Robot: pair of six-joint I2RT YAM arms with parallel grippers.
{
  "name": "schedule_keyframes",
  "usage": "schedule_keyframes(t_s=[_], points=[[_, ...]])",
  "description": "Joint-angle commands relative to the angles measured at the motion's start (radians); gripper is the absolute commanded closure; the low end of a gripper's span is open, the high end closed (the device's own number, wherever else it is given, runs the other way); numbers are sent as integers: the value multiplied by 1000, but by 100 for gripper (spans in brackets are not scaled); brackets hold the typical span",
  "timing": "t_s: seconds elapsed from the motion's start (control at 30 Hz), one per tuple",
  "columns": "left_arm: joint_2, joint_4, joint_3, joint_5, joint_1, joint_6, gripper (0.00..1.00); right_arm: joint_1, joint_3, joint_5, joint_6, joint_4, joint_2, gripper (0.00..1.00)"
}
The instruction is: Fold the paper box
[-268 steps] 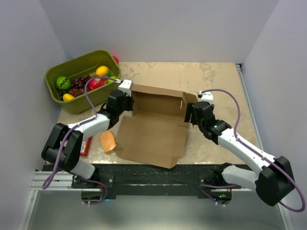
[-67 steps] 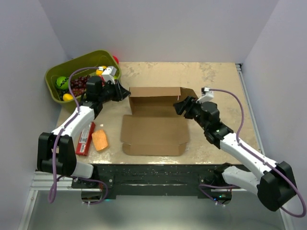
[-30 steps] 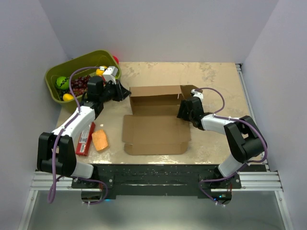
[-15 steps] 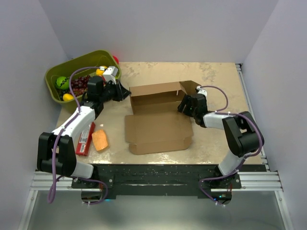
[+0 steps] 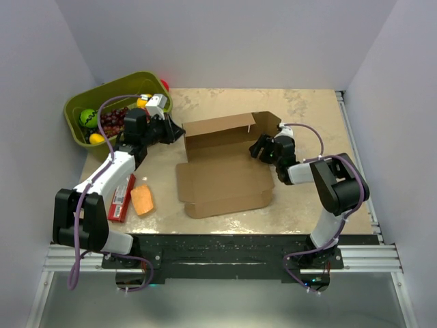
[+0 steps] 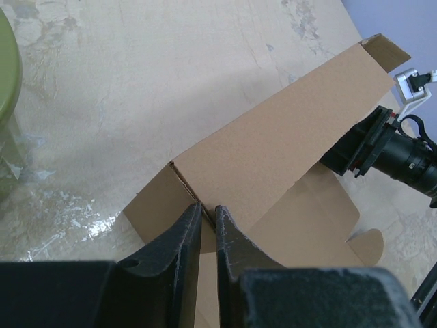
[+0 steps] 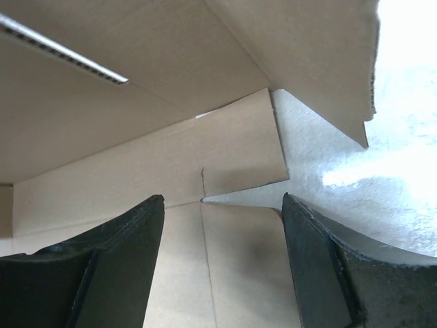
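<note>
The paper box (image 5: 225, 179) is brown cardboard in the middle of the table, its flat panel towards me and its back wall (image 5: 222, 131) standing up. My left gripper (image 5: 176, 131) is shut on the back wall's left corner. In the left wrist view its fingers pinch the cardboard edge (image 6: 205, 209), and the wall (image 6: 287, 137) runs away to the right. My right gripper (image 5: 259, 147) is open at the box's right end. In the right wrist view it (image 7: 222, 199) is spread wide over a side flap (image 7: 239, 154) and the floor panel, holding nothing.
An olive-green bin (image 5: 95, 147) with toy fruit stands at the back left, its rim showing in the left wrist view (image 6: 7, 82). An orange block (image 5: 143, 200) and a red bar (image 5: 121, 197) lie at the front left. Walls close off both sides.
My right gripper has moved in to the box's right end with its arm folded close. The box's right end has swung away from me. My left gripper has taken a new hold higher up.
</note>
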Motion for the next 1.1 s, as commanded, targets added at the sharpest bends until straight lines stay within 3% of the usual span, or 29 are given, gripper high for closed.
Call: schedule_keyframes(t_s=[0.0, 0.5, 0.73, 0.87, 0.97, 1.0, 1.07], points=[[13, -55, 3, -7, -4, 34, 83, 12, -34, -110, -32, 169, 3, 28], [20, -56, 6, -7, -4, 37, 83, 23, -52, -208, -60, 312, 0, 33], [7, -58, 8, -13, -4, 44, 83, 24, -100, -147, -72, 183, -140, 25], [-3, -63, 20, -29, -4, 58, 82, 24, -120, -95, -116, -22, -299, 22], [-22, -60, 29, -38, -4, 78, 67, 24, -146, -67, -151, -160, -445, 19], [-29, -53, 32, -41, -4, 83, 56, 24, -138, -59, -161, -209, -477, 19], [-53, -47, 35, -55, -4, 100, 45, 26, -122, -26, -182, -356, -558, 18]])
